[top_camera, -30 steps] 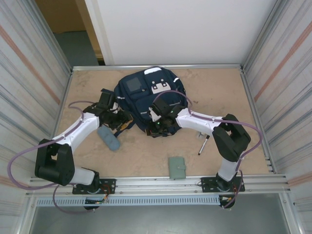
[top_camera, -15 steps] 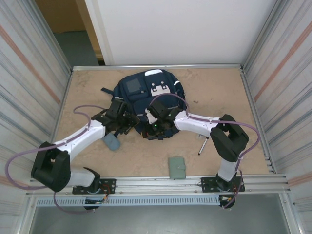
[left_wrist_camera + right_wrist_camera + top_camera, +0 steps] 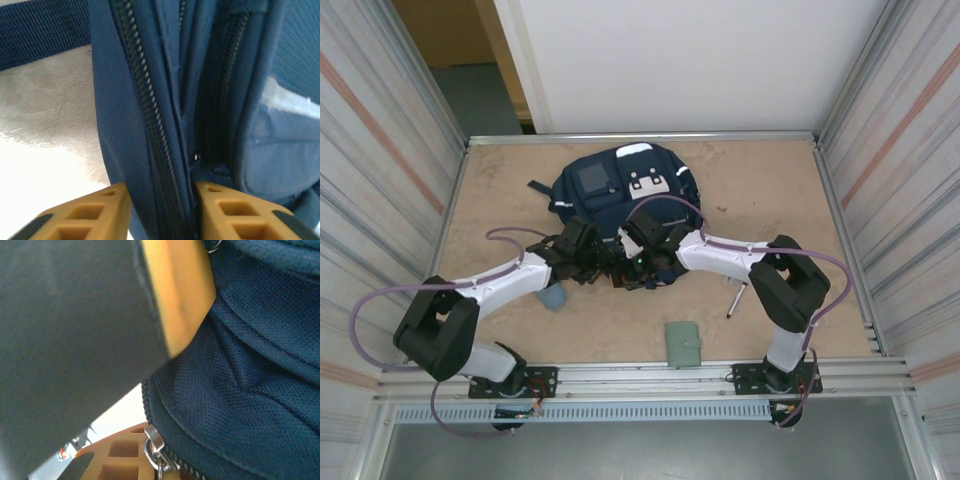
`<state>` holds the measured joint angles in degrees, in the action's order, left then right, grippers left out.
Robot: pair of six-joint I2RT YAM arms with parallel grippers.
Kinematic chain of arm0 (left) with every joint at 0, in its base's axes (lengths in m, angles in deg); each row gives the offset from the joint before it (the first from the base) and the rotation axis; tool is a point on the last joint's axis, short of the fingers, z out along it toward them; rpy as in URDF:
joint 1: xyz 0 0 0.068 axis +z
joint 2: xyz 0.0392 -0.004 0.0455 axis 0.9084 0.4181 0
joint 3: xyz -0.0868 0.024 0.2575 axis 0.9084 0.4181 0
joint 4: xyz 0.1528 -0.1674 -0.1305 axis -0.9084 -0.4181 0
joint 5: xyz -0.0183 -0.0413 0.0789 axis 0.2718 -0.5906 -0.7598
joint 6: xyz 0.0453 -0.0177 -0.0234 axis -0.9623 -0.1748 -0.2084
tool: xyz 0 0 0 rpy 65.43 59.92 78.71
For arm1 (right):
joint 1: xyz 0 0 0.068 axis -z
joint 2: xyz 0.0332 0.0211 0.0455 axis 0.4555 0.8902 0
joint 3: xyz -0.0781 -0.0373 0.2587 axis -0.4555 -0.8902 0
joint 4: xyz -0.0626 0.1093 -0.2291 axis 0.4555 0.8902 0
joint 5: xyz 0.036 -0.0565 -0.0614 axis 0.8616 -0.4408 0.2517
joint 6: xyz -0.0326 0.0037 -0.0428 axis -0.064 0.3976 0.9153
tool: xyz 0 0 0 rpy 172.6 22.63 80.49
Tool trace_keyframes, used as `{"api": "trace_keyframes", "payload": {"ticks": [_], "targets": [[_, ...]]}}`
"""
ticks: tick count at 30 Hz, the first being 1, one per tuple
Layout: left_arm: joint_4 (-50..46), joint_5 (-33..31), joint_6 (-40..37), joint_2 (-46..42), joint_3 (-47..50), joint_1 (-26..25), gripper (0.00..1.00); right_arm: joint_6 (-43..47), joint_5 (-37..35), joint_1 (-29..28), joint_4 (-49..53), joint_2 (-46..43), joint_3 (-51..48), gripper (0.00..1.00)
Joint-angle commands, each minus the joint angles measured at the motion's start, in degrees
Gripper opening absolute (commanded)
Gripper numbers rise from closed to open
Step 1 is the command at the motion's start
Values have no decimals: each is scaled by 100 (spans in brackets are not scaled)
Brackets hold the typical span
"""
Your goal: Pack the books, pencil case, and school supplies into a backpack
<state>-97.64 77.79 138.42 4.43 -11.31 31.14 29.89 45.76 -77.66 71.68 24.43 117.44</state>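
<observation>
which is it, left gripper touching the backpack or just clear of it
Touching. The left wrist view shows a zippered fold of the backpack wedged between the fingers of the left gripper, pressed against both with no gap.

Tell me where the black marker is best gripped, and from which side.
Take the black marker at mid-barrel, probably from straight above. It lies flat on the table, slim, running roughly near-to-far, so the fingers should close across its narrow width, with bare table on either side for them.
</observation>
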Motion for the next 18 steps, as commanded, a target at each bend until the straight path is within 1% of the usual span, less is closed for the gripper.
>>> {"api": "trace_keyframes", "payload": {"ticks": [1,2,3,5,6,8,9,10,13,15,18], "targets": [[255,-43,31,133,-36,-3,14,77,136,-121,93,-227,-73,0],[187,-29,-25,134,-93,41,4,126,55,-90,220,-286,-86,0],[48,-28,-95,124,-150,93,0,176,-36,-57,335,-323,-94,0],[-205,-100,-349,39,-218,209,0,390,-367,43,812,-434,-54,0],[-228,-112,-470,3,-213,290,0,520,-656,74,1058,-504,-31,0],[-219,78,-782,-34,-191,560,0,709,-1612,129,1604,-731,-109,0],[-195,234,-934,-20,-196,704,0,796,-1814,187,1777,-839,-196,0],[-168,448,-1136,19,-211,884,0,850,-1919,306,1943,-944,-304,0],[-266,956,-1700,294,-366,1303,0,975,-1829,805,2203,-1272,-729,0],[-614,1112,-1954,619,-611,1501,0,1076,-1877,1097,2349,-1458,-941,0],[-860,1497,-2244,1198,-944,1757,0,1196,-1857,1389,2402,-1659,-1155,0]]}}
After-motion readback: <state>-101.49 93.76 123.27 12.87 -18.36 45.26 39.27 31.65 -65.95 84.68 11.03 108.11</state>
